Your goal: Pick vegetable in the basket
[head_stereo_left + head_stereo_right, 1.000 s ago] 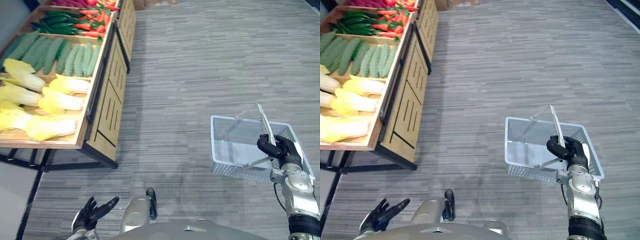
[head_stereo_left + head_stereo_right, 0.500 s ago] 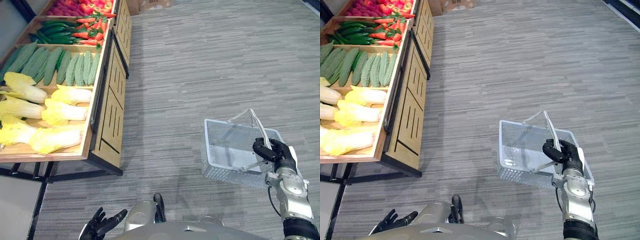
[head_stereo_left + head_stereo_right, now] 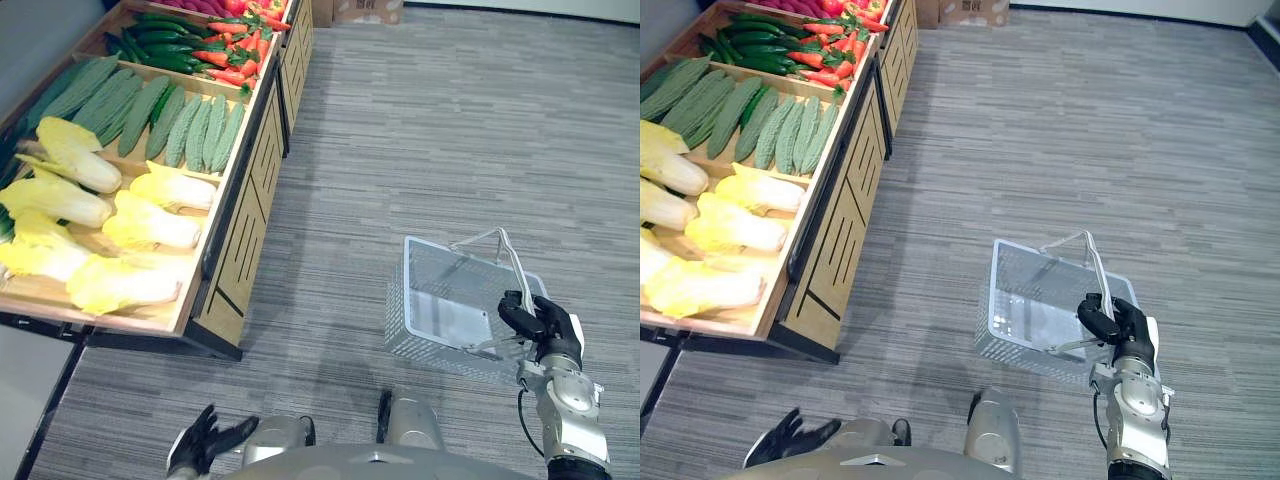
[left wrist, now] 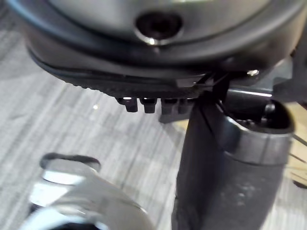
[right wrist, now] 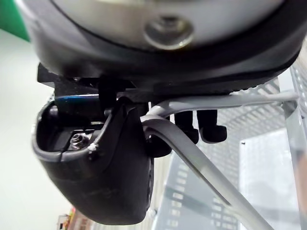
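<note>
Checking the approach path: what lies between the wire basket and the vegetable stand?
Bare grey striped floor, nothing else, between the wire basket in the right hand and the wooden vegetable stand, as the left eye view shows.

Arms low: left hand [image 3: 203, 442] slack, fingers [image 3: 228, 434] spread; right hand [image 3: 541, 323] out front, fingers curled round basket handle [image 5: 206, 167].

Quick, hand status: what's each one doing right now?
Left hand: open, fingers spread, holding nothing.
Right hand: shut on the handle of the basket, which looks empty.
</note>
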